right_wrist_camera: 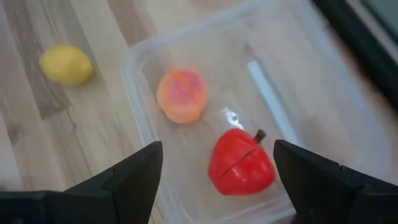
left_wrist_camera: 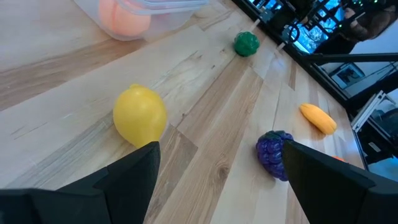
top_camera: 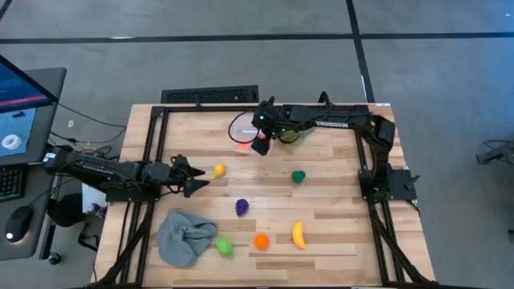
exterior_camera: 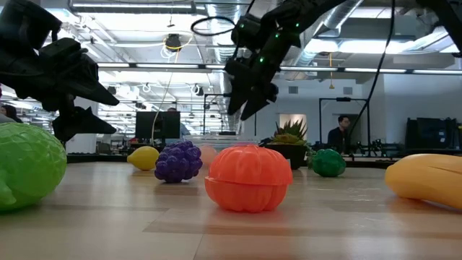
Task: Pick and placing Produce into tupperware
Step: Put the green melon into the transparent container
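Clear plastic marks the tupperware (right_wrist_camera: 249, 112), which sits near the far edge of the table (top_camera: 337, 201) with a peach (right_wrist_camera: 181, 94) and a red apple (right_wrist_camera: 241, 163) lying loose inside it. The right gripper (right_wrist_camera: 214, 186) hangs directly above the box with its fingers spread wide and nothing between them, which suits a drop just made over the open container. The left gripper (left_wrist_camera: 217, 180) sits low near the left edge, fingers wide apart and empty, aimed at the lemon (left_wrist_camera: 140, 116) just ahead, likely its next pick. The remaining produce is scattered on the bare wood: purple grapes (top_camera: 242, 206) mid-table, a green piece (top_camera: 298, 176) toward the right, and an orange (top_camera: 261, 241), a banana (top_camera: 299, 235) and a lime-green fruit (top_camera: 224, 246) along the near edge beside a grey cloth (top_camera: 183, 235).
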`<state>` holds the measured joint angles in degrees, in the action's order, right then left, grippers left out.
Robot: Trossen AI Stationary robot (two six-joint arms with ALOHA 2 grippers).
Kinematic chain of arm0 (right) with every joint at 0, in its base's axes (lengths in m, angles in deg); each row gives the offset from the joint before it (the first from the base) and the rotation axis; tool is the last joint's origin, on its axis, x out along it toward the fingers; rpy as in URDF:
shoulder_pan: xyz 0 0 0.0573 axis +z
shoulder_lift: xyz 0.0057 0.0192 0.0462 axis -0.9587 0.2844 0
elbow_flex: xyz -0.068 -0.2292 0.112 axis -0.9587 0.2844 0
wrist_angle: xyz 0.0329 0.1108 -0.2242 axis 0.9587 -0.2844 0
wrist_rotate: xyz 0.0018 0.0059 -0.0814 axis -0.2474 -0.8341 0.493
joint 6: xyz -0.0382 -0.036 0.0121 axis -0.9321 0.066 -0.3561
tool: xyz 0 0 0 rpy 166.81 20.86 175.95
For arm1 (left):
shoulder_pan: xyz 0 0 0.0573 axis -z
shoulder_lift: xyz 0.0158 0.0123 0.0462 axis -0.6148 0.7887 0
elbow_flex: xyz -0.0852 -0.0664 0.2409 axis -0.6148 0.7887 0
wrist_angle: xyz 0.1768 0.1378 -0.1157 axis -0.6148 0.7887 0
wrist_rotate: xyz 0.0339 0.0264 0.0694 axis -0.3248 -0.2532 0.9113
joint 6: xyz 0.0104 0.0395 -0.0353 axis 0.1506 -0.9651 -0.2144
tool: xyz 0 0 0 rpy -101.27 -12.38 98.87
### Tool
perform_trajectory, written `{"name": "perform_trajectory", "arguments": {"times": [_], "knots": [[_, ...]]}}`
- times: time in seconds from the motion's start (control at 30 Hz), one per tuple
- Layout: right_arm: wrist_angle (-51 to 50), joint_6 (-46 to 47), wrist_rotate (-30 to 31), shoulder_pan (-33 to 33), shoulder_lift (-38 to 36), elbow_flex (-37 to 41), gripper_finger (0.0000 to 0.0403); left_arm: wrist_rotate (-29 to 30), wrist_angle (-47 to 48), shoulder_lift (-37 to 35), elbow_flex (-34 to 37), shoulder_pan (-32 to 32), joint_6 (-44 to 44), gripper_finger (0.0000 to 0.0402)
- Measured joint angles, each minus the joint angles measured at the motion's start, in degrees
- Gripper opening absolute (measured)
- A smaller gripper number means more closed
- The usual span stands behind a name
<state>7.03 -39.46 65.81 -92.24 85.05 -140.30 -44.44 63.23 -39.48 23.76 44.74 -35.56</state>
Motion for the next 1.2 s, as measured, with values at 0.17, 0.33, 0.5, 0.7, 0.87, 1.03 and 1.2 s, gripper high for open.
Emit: {"name": "perform_trajectory", "arguments": {"times": [0.17, 0.33, 0.5, 0.7, 0.87, 1.03, 1.2], "knots": [[-0.20, 0.10, 0.32, 0.03, -3.11, 0.00, 0.0329, 0.02, -0.01, 0.01, 0.00, 0.01, 0.00, 0.0323], [-2.92, 0.88, 0.32, 1.92, -4.89, 0.00, 0.0329, 0.02, -0.02, 0.01, 0.00, 0.02, 0.05, 0.0323], [-5.48, 0.90, 0.30, 4.89, -6.35, 0.02, 0.0329, -0.01, -0.02, 0.02, 0.00, 0.00, 0.09, 0.0323], [-6.85, 1.10, 0.30, 8.75, -8.22, 0.04, 0.0329, -0.39, -0.02, -0.01, 0.00, 0.00, 0.11, 0.0323], [-8.96, 1.65, 0.36, 12.26, -10.25, 0.07, 0.0329, -4.50, 0.10, -0.01, 0.00, 0.00, 4.47, 0.0323], [-9.05, 3.08, 3.81, 15.85, -12.99, 0.09, 0.0329, -6.97, 0.35, -0.01, 0.02, 0.02, 8.37, 0.0323], [-9.46, 5.39, 8.19, 18.81, -16.21, 0.11, 0.0329, -6.13, 0.24, -0.01, 0.02, 0.02, 6.34, 0.0323]]}}
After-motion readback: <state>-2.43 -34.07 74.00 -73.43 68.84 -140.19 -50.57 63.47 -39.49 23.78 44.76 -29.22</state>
